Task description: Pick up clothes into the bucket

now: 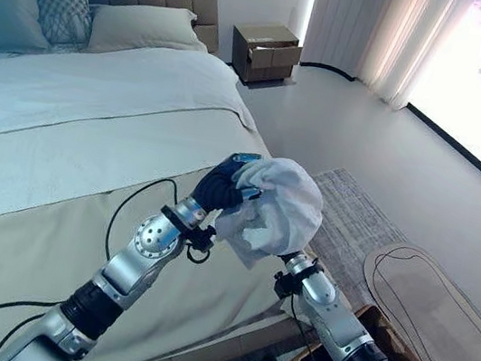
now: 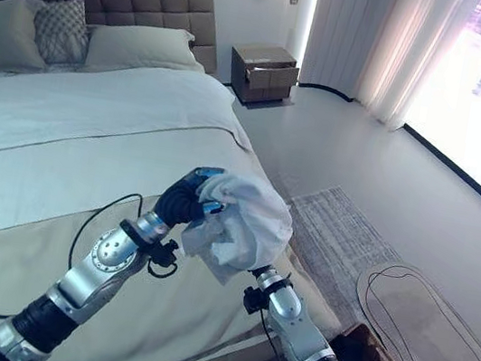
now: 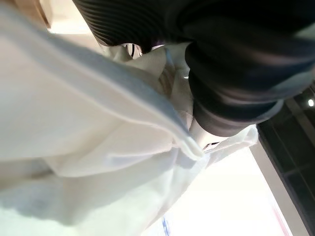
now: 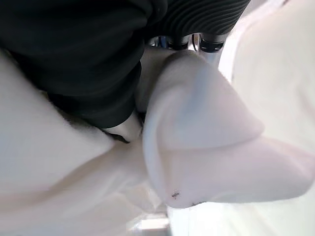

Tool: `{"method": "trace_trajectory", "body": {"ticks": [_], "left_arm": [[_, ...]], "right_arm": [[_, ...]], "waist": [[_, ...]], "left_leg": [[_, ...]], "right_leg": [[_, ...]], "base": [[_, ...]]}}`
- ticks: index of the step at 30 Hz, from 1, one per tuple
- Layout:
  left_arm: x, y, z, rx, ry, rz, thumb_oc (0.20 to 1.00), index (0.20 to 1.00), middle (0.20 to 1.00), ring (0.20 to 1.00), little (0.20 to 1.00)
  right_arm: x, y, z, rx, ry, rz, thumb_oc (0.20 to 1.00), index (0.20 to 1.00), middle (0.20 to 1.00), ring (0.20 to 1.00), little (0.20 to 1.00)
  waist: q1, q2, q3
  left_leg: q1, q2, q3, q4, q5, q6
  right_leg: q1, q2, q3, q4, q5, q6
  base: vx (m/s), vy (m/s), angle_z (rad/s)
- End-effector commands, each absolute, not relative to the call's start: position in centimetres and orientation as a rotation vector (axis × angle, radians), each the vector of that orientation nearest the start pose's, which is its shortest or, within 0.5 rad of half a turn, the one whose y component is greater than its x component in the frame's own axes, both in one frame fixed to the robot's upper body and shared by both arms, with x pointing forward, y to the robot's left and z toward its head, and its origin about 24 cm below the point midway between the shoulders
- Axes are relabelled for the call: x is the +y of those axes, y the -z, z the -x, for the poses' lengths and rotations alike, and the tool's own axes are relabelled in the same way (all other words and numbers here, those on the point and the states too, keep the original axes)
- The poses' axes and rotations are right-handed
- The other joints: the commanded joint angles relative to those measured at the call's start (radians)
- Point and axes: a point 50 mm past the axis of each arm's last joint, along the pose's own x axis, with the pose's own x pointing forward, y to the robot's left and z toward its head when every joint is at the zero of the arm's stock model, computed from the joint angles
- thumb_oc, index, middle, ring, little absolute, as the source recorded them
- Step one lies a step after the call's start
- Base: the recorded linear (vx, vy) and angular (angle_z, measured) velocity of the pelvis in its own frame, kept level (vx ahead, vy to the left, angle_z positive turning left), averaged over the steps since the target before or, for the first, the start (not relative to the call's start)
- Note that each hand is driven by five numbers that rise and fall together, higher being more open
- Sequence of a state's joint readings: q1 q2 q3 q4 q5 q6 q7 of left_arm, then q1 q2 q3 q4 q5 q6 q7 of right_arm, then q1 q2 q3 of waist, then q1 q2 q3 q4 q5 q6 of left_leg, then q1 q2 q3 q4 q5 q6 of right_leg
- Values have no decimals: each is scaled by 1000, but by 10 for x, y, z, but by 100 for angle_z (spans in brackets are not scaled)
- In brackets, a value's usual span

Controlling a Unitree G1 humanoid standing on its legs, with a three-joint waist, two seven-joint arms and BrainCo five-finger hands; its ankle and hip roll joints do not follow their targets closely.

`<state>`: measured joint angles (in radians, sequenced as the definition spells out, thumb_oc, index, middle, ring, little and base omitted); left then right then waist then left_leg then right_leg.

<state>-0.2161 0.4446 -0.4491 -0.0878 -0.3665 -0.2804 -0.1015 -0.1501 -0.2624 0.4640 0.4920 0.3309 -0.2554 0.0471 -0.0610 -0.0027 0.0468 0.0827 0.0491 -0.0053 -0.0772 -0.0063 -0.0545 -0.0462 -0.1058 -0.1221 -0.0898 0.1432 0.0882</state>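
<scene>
A white garment (image 1: 275, 206) is bunched up in the air over the bed's near corner, held between my two arms. My left hand (image 1: 219, 186) comes up from the lower left, its dark cover pressed against the cloth's left side and its fingertips curled into the folds (image 3: 147, 147). My right hand (image 4: 123, 129) reaches up from the lower right and is buried under the cloth, with just its wrist (image 1: 304, 271) showing below. The bucket, a brown woven basket (image 1: 392, 349), stands on the floor at the lower right beside my right forearm.
The bed (image 1: 53, 151) with pale covers fills the left, with pillows (image 1: 61, 10) at its head. A grey rug (image 1: 353, 221) and an oval mat (image 1: 444, 313) lie on the floor to the right. A brown nightstand (image 1: 265, 52) stands by the curtains.
</scene>
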Motion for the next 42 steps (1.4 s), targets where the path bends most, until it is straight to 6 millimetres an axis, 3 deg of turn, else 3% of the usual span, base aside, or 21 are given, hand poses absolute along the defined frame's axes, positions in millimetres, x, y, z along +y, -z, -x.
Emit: {"method": "trace_trajectory", "body": {"ticks": [1, 2, 3, 5, 7, 13, 24, 25, 26, 34, 37, 40, 42], "left_arm": [[118, -128, -261, -491, 558, -75, 200, 200, 200, 200, 200], [131, -121, -260, -464, 517, -118, 200, 200, 200, 200, 200], [133, -114, -258, -440, 515, -132, 200, 200, 200, 200, 200], [132, -106, -258, -407, 520, -148, 200, 200, 200, 200, 200], [133, -82, -256, -314, 510, -207, 200, 200, 200, 200, 200], [128, -60, -256, -222, 515, -184, 200, 200, 200, 200, 200], [120, -56, -258, -214, 521, -187, 200, 200, 200, 200, 200], [120, -54, -258, -207, 521, -187, 304, 304, 304, 304, 304], [119, -52, -258, -197, 526, -194, 1000, 1000, 1000, 1000, 1000], [126, -49, -255, -173, 531, -149, 1000, 1000, 1000, 1000, 1000], [139, -40, -245, -115, 540, -61, 1000, 1000, 1000, 1000, 1000], [141, -37, -241, -96, 551, -32, 1000, 1000, 1000, 1000, 1000], [147, -23, -228, -2, 599, 87, 1000, 1000, 1000, 1000, 1000]], "right_arm": [[-146, 9, -249, 109, -332, -9, 200, 200, 200, 200, 200], [-158, -25, -247, -32, -321, -79, 200, 200, 200, 200, 200], [-170, -30, -239, -52, -281, -113, 200, 200, 200, 200, 200], [-175, -25, -239, -34, -256, -123, 200, 200, 200, 200, 200], [-187, -25, -235, -74, -137, -241, 200, 200, 200, 200, 200], [-192, -33, -236, -126, -98, -260, 200, 200, 200, 200, 200], [-189, -32, -236, -126, -94, -283, 200, 200, 200, 200, 200], [-189, -32, -236, -127, -92, -284, 200, 200, 200, 200, 200], [-190, -32, -236, -126, -88, -287, 200, 200, 200, 200, 200], [-201, -36, -235, -153, -27, -298, 200, 200, 200, 200, 200], [-222, -40, -230, -192, 67, -304, 200, 200, 200, 200, 200], [-225, -40, -228, -199, 87, -313, 200, 200, 200, 200, 200], [-240, -38, -225, -210, 166, -320, 200, 200, 200, 200, 200]], "waist": [[-17, -45, 15], [-25, -48, 15], [-31, -47, 9], [-36, -47, 8], [-54, -45, 6], [-65, -41, 3], [-74, -43, 4], [-74, -43, 5], [-77, -43, 6], [-80, -44, 8], [-83, -41, 3], [-83, -41, 2], [-86, -37, -3]], "left_leg": [[-59, -39, 15, 61, -7, 27], [-54, -37, 22, 60, -9, 26], [-49, -34, 26, 55, -15, 27], [-43, -33, 29, 52, -17, 28], [-42, -35, 40, 50, -21, 32], [-47, -42, 48, 55, -26, 36], [-46, -42, 55, 58, -28, 38], [-46, -42, 56, 59, -28, 38], [-46, -42, 56, 61, -29, 38], [-48, -42, 57, 75, -37, 41], [-43, -42, 61, 73, -38, 41], [-40, -42, 61, 73, -39, 41], [-36, -42, 64, 77, -44, 42]], "right_leg": [[73, -38, -17, 36, -70, 61], [73, -36, -10, 36, -71, 61], [75, -35, -7, 34, -75, 64], [77, -35, -5, 33, -75, 65], [70, -36, 7, 36, -73, 67], [61, -38, 18, 38, -70, 71], [61, -36, 26, 35, -70, 71], [60, -36, 27, 36, -70, 71], [59, -36, 26, 37, -70, 71], [62, -37, 30, 45, -74, 70], [64, -37, 32, 47, -76, 71], [65, -36, 34, 48, -77, 71], [67, -37, 38, 49, -77, 73]], "base": [[0, 0, 0], [3, 7, -5], [52, 3, -13], [30, 8, -20], [-11, 15, -24], [-6, 8, -11], [0, 0, 0], [0, 0, 0], [0, 0, 0], [0, 0, 0], [0, 0, 0], [0, 0, 0], [3, 10, -2]]}}
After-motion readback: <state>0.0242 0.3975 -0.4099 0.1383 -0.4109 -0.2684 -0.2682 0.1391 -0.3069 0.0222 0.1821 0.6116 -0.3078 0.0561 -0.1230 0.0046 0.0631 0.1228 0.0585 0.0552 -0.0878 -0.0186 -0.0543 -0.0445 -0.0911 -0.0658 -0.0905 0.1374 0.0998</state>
